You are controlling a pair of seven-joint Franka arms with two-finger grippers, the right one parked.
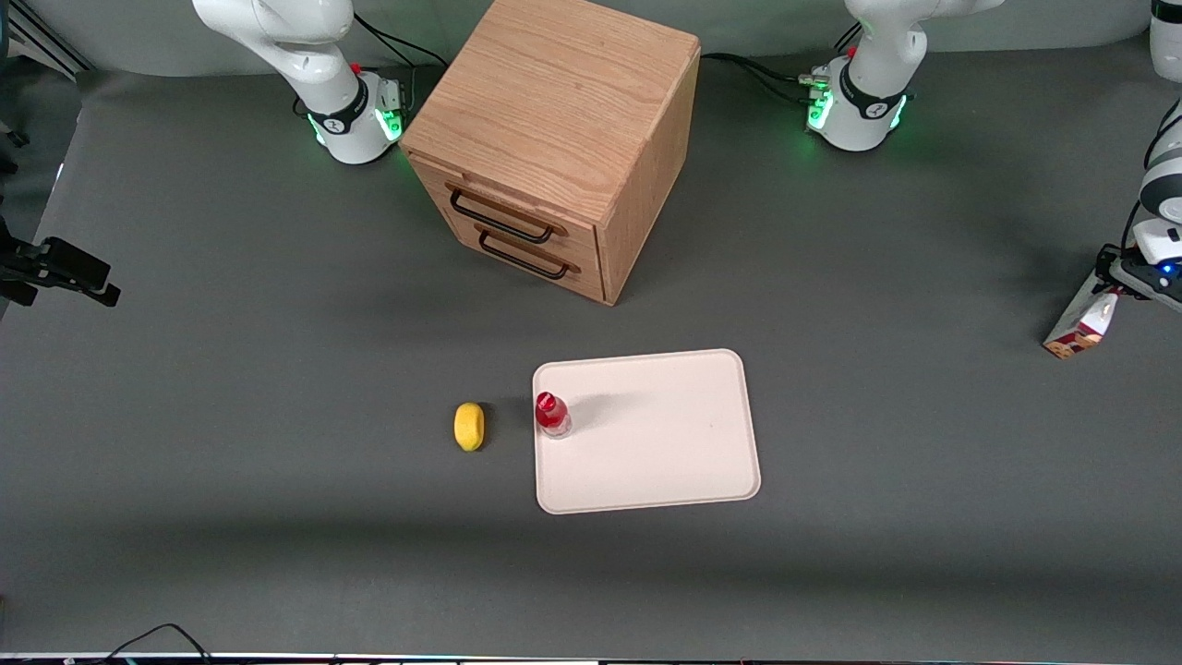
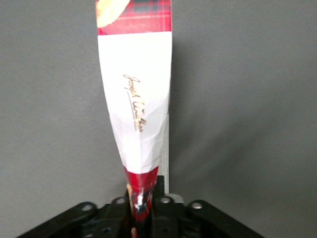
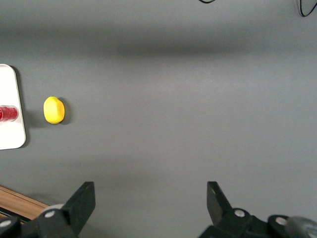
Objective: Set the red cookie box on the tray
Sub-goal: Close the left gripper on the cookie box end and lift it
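The working left arm reached down at the working arm's end of the grey table, its black two-finger gripper (image 1: 1113, 280) low over the surface and well apart from everything else. The gripper was clamped tight on one end of the long, thin red plaid cardboard cookie box (image 1: 1082, 323); in the left wrist view the black fingers (image 2: 161, 198) pinched the red end of the box (image 2: 138, 109), whose white patch with gold script and a scrap of cookie picture stretched away from them. In the front view the box hung tilted from the gripper toward seven o'clock, its cookie-picture end lowest and at or just above the table; whether it touched could not be told. From the flat cream-white rectangular tray (image 1: 665, 453) with rounded corners, the held box lay out at about two o'clock, well apart, with bare grey table between them. A small clear bottle with a red cap (image 1: 552, 414) stood upright on the tray, at its nine o'clock edge. A small yellow lemon-shaped object (image 1: 469, 426) lay on the table just beside the tray, at nine o'clock from the bottle. At twelve o'clock from the tray stood a light oak cabinet (image 1: 563, 120) with two dark-handled drawers, farther from the front camera, set at an angle.
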